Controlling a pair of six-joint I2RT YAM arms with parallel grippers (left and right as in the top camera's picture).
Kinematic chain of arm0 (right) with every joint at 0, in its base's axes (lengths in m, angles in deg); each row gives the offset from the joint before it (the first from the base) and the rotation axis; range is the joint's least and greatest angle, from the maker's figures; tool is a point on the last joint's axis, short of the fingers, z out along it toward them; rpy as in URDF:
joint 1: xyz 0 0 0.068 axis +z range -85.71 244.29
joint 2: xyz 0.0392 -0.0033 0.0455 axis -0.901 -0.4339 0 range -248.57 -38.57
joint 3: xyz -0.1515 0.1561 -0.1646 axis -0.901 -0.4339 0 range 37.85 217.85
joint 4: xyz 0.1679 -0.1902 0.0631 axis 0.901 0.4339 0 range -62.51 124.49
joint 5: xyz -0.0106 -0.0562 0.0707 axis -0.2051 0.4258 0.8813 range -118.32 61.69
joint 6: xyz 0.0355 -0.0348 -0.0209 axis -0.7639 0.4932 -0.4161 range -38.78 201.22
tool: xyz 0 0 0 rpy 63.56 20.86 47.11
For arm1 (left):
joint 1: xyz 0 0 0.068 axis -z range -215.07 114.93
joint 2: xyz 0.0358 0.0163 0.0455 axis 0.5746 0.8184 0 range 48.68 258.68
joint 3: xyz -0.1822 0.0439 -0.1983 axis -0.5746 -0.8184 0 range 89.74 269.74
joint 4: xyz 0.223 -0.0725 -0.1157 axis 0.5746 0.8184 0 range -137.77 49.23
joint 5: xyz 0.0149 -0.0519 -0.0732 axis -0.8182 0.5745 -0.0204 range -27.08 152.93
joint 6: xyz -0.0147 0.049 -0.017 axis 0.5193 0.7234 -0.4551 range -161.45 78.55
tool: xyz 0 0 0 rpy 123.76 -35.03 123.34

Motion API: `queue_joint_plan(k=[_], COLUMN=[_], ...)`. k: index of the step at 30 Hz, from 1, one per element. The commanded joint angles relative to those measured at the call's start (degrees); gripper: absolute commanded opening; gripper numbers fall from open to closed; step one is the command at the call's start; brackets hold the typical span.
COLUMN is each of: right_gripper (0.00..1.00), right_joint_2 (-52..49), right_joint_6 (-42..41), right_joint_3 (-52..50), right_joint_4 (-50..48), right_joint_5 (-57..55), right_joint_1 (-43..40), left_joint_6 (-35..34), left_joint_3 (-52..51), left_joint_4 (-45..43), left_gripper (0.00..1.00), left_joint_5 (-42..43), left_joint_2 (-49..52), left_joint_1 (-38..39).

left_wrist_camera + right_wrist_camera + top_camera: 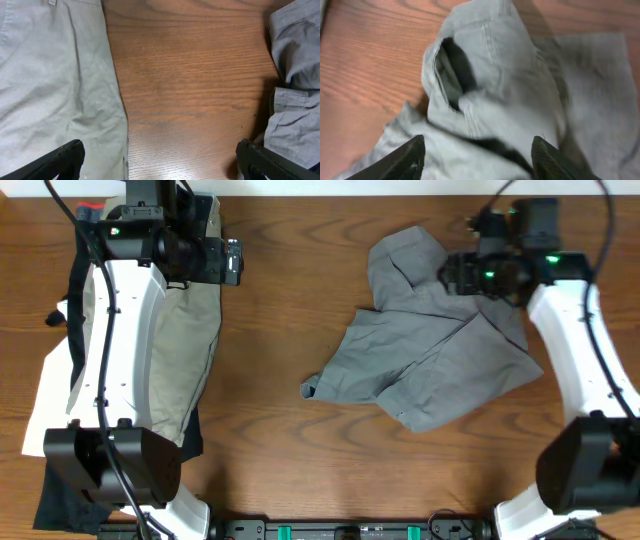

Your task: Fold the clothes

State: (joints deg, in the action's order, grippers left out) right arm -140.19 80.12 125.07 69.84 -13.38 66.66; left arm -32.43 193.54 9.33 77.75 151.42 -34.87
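The shorts (430, 360) lie crumpled right of centre on the counter (280, 430), one part bunched up toward the far side and the rest spread unevenly nearer. They are not flat enough to fold yet. The right claw (477, 155) hangs over that far bunch with its jaws spread wide and gripping nothing, the raised fold lying between its fingers. That looks like a line-up for a pinch to pull the cloth flat. I can't tell whether it touches the fabric. The left claw (160, 157) is also wide open and empty, over bare wood at the far left beside the khaki shorts (185, 350) and well apart from the work, probably waiting.

Count: one grey pair to fold and one khaki pair. One black garment (60, 490) and one white garment (45, 415) sit stacked under it at the left. Two claws, neither holding anything.
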Motion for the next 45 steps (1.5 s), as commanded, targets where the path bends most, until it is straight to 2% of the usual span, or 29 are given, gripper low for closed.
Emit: queue_joint_plan(k=[1,4,8,11,14,17,23,25,28,33,34,35,37,38,42,45], right_gripper=[0.67,0.65,0.68,0.73,0.75,0.75,0.79,0.77,0.70,0.69,0.64,0.56,0.14,0.01,0.01,0.01], right_joint_2=[-5.4,-9.0,-9.7,-9.3,-9.3,-9.3,-9.3,-9.6,-10.6,-13.1,-13.3,-13.3,-13.2,-13.1,-12.4,-10.9], right_joint_6=[-2.7,-2.7,-3.9,-4.7,-4.7,-4.4,-4.4,-3.8,-2.7,2.8,3.4,3.3,3.3,3.3,4.1,7.0], right_joint_3=[0.5,0.5,0.5,0.6,0.6,0.6,0.6,0.6,0.6,0.6,0.6,0.6,1.0,1.7,6.6,11.8], right_joint_4=[-1.6,-1.6,-1.3,-1.2,-1.2,-1.4,-3.5,-5.6,-7.2,-7.5,-7.5,-7.5,-7.0,-5.9,1.9,9.8], right_joint_5=[-4.1,-0.7,-0.5,-0.5,-0.1,-0.4,-7.3,-7.5,-3.7,10.5,11.9,12.1,12.2,12.3,12.3,12.3], right_joint_1=[1.2,2.8,3.3,2.3,1.1,-0.8,-3.7,-4.1,-4.1,-3.5,-3.3,-3.1,-3.0,-3.0,-3.1,-3.0], left_joint_6=[-0.1,-1.4,-1.0,3.2,7.3,9.4,9.1,7.9,5.6,3.7,3.7,3.7,2.2,0.9,-3.3,-3.8], left_joint_3=[-0.6,-0.6,-0.6,-0.6,-0.6,-0.6,-0.6,-0.6,-0.6,0.2,0.5,1.1,2.2,2.9,4.7,5.7], left_joint_4=[0.3,0.5,2.4,4.2,5.0,4.4,1.2,0.4,-0.4,-1.1,-1.1,-1.0,-1.0,-1.0,-0.9,-0.6], left_gripper=[0.98,0.98,0.98,0.99,0.99,0.99,0.99,0.99,0.99,0.99,0.99,1.00,1.00,1.00,1.00,1.00], left_joint_5=[0.1,0.7,8.5,14.1,17.4,17.3,16.9,16.4,14.1,13.6,13.6,13.6,13.7,13.7,13.7,14.8], left_joint_2=[1.6,3.1,6.2,9.2,12.1,14.6,16.3,16.3,16.3,16.3,16.3,16.3,16.3,16.2,15.0,13.4], left_joint_1=[-0.2,-0.1,0.3,1.9,4.7,7.9,10.6,10.5,9.8,7.2,6.4,5.6,3.6,2.4,-1.8,-4.5])
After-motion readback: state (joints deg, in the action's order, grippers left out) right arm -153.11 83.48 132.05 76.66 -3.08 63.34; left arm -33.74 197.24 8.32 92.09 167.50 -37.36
